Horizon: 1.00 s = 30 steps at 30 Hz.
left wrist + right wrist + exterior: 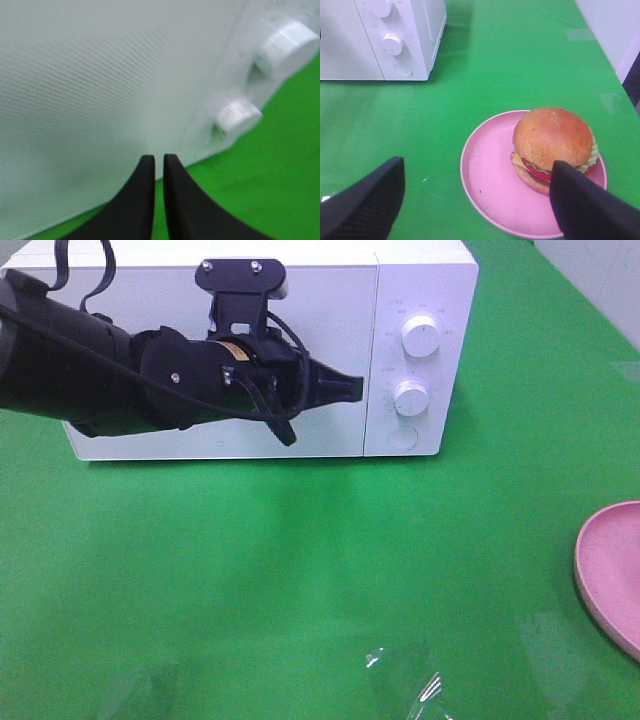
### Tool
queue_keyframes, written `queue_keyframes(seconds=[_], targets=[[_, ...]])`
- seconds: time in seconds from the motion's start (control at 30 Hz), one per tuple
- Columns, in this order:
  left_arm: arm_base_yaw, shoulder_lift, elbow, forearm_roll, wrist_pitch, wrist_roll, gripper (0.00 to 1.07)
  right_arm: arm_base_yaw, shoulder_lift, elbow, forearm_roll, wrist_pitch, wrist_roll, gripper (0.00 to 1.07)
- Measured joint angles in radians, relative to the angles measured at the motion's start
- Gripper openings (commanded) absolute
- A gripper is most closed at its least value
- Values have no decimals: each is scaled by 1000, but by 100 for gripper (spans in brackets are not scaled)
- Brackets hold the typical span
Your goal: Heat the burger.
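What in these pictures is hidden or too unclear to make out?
- Burger: outside the high view; only the pink plate's left part shows, cut by the frame edge.
- Microwave door: the black left arm covers its middle in the high view.
- Dial markings: too small there, blurred in the left wrist view.
- Right fingers: tips cut off by the right wrist view's edge.

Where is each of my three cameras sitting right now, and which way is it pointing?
Exterior high: mounted above, looking down at the green table and the microwave; the left arm and left hand reach across its closed door.
Left wrist: close to the microwave door, facing the two knobs; nearly closed fingertips show.
Right wrist: above the table, facing the burger on the pink plate; right hand open.
Shared: all three show the microwave.
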Motion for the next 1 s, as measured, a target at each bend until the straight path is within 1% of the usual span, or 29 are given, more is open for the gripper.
queue_keyframes(seconds=[0.03, 0.07, 0.1, 0.13, 0.17, 0.2, 0.23, 0.27, 0.3, 0.33, 0.37, 0.4, 0.43, 0.47, 0.53, 0.63, 0.67, 0.7, 0.77, 0.8, 0.87, 0.93, 0.97, 1.0], targets=[[-13, -7, 0, 0, 91, 0, 34, 0, 0, 0, 0, 0, 0, 76], [-19, -12, 0, 0, 130, 0, 55, 0, 0, 0, 0, 0, 0, 76], [-19, -12, 0, 0, 130, 0, 55, 0, 0, 0, 0, 0, 0, 76], [-24, -20, 0, 0, 218, 0, 76, 0, 0, 0, 0, 0, 0, 76], [-24, -20, 0, 0, 218, 0, 76, 0, 0, 0, 0, 0, 0, 76], [-29, -31, 0, -1, 318, 0, 90, 0, 0, 0, 0, 0, 0, 76], [-31, -37, 0, -1, 366, 0, 96, 0, 0, 0, 0, 0, 0, 76], [-31, -37, 0, -1, 366, 0, 96, 0, 0, 0, 0, 0, 0, 76], [-31, -48, 0, -1, 453, 0, 98, 0, 0, 0, 0, 0, 0, 76], [-31, -48, 0, -1, 453, 0, 98, 0, 0, 0, 0, 0, 0, 76], [-31, -61, 0, -1, 547, 0, 98, 0, 0, 0, 0, 0, 0, 76], [-31, -61, 0, -1, 547, 0, 98, 0, 0, 0, 0, 0, 0, 76], [-31, -76, 0, -1, 626, 0, 98, 0, 0, 0, 0, 0, 0, 76], [-31, -76, 0, -1, 626, 0, 98, 0, 0, 0, 0, 0, 0, 76], [-31, -106, 0, -1, 780, 0, 98, 0, 0, 0, 0, 0, 0, 76], [-31, -116, 0, -1, 820, -1, 98, 0, 0, 0, 0, 0, 0, 76], [-31, -137, 0, 1, 883, -1, 98, 0, 0, 0, 0, 0, 0, 76], [-31, -137, 0, 1, 883, -1, 98, 0, 0, 0, 0, 0, 0, 76], [-31, -181, 0, 7, 980, -4, 97, 0, 0, 0, 0, 0, 0, 76], [-31, -181, 0, 7, 980, -4, 97, 0, 0, 0, 0, 0, 0, 76], [-30, -190, 0, 13, 999, -14, 97, 0, 0, 0, 0, 0, 0, 76], [8, -229, -1, 42, 1068, -58, 97, 0, 0, 0, 0, 0, 0, 76], [8, -229, -1, 42, 1068, -58, 97, 0, 0, 0, 0, 0, 0, 76], [28, -239, -1, 52, 1085, -70, 97, 0, 0, 0, 0, 0, 0, 76]])
